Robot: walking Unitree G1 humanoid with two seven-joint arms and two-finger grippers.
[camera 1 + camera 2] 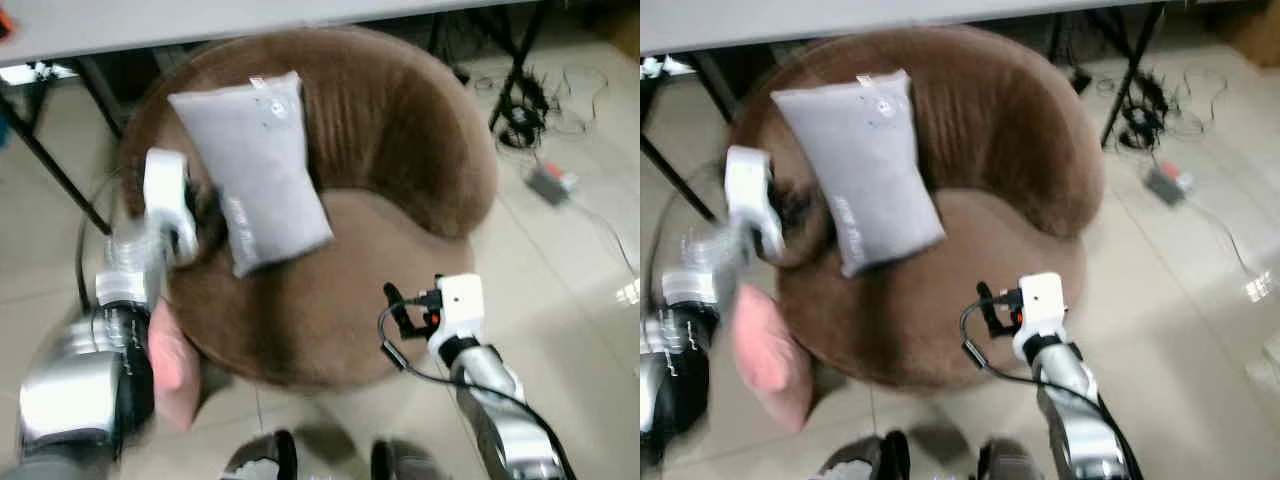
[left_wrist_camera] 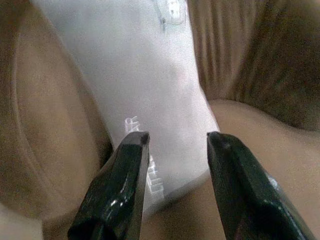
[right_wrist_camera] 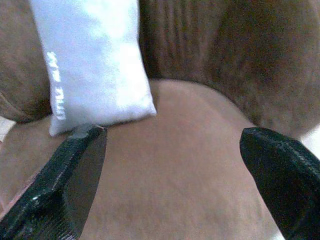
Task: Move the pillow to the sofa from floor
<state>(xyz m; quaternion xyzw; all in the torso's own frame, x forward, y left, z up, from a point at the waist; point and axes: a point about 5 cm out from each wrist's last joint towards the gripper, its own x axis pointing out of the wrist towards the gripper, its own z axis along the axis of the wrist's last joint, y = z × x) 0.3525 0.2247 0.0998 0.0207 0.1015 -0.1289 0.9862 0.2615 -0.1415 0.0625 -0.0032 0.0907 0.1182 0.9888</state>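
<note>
My head views are smeared with blur, and my left arm's lower part is cut off at the frame edge. The left gripper [image 2: 175, 145] sits by the sofa's left armrest, its black fingers [image 2: 125, 170] spread apart with nothing between them, tips just short of the pillow's lower edge. The grey pillow [image 1: 255, 165] lies tilted on the brown sofa [image 1: 400, 130], upper end leaning on the backrest, lower end on the seat. It's a plump rectangle of smooth fabric with white lettering along one side, too blurred for me to read fully. The sofa is round, fuzzy, with a ribbed curved back. A pink cushion [image 1: 765, 355] lies on the floor against the sofa's left base, partly hidden behind my left arm. My right gripper [image 3: 170, 150] hangs over the front right rim of the seat, fingers wide, empty. There's bare seat between it and the pillow. A table edge [image 1: 200, 25] runs behind the sofa, cables [image 1: 545, 110] sprawl on the tiled floor [image 1: 560, 290] at right.
</note>
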